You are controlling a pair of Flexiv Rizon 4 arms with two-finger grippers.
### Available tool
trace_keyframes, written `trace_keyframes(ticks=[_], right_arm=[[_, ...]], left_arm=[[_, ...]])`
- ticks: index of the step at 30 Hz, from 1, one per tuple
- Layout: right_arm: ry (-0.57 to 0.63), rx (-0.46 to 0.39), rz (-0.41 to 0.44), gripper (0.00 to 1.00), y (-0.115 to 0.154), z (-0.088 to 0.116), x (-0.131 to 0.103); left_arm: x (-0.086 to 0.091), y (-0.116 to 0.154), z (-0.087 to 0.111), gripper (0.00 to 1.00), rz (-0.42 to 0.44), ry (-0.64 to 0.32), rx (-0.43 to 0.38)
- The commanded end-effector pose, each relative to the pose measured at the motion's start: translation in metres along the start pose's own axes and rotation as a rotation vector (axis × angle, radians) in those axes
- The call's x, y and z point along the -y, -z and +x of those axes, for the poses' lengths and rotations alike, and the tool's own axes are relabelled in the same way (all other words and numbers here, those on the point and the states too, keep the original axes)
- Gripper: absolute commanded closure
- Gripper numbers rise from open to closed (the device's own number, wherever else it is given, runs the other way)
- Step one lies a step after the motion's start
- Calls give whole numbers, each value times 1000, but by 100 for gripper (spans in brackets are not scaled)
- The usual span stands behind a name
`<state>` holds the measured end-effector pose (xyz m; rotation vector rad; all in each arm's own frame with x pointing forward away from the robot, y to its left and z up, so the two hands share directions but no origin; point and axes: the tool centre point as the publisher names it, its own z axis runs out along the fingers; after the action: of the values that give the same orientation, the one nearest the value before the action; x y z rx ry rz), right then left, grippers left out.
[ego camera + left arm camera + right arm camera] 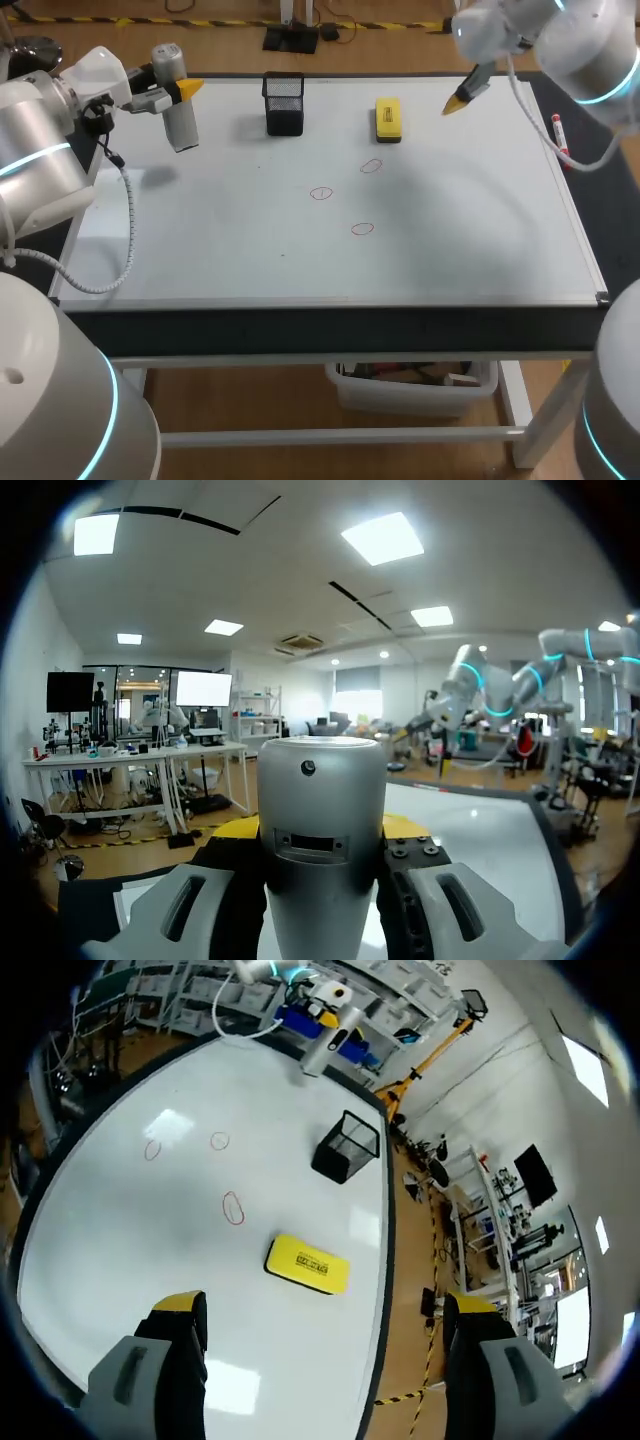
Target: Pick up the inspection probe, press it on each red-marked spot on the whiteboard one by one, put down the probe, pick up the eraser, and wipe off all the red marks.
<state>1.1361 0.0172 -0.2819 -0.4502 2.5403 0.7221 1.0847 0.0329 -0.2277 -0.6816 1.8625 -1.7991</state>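
One silver cylindrical inspection probe point(181, 128) is clamped in the left gripper point(183, 91), left of the single black mesh pen holder point(284, 103). One yellow block eraser point(388, 118) lies on the white whiteboard point(480, 220) right of that holder. Three red oval marks point(321, 193) sit in front of the holder. The right gripper point(322, 1310), fingers spread and empty, hangs further right of the holder, past the eraser.

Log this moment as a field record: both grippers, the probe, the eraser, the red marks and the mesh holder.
left gripper: shut on the probe, over the far left corner of the whiteboard
probe: silver cylinder, roughly upright, between the left fingers
right gripper: open, empty, above the board's far right part
eraser: yellow, lying flat on the board, untouched
red marks: three small outlined ovals mid-board, none wiped
mesh holder: black, standing on the board beside the eraser
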Motion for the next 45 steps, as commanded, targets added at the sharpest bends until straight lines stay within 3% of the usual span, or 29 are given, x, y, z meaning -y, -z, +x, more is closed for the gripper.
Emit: trace_keyframes(ticks=[1, 6, 12, 19, 21, 24, 33, 45], right_arm=[[400, -461, 147, 0, 3, -4, -2], [400, -461, 147, 0, 3, -4, -2], [777, -647, 69, 0, -24, -11, -9], [1114, -836, 114, 0, -50, -2, -19], [1208, -899, 169, 0, -59, 3, -20], [1282, -939, 187, 0, -67, 6, -19], [1362, -989, 175, 0, -92, 10, -12], [1260, -1015, 163, 0, -115, 13, 1]], left_arm=[[0, -1, 1, 100, 5, -2, 4], [0, -1, 1, 100, 5, -2, 4], [0, -1, 1, 100, 5, -2, 4], [0, -1, 1, 100, 5, -2, 4], [0, -1, 1, 100, 5, -2, 4], [0, -1, 1, 100, 5, -2, 4], [0, -1, 1, 100, 5, -2, 4], [0, -1, 1, 100, 5, -2, 4]])
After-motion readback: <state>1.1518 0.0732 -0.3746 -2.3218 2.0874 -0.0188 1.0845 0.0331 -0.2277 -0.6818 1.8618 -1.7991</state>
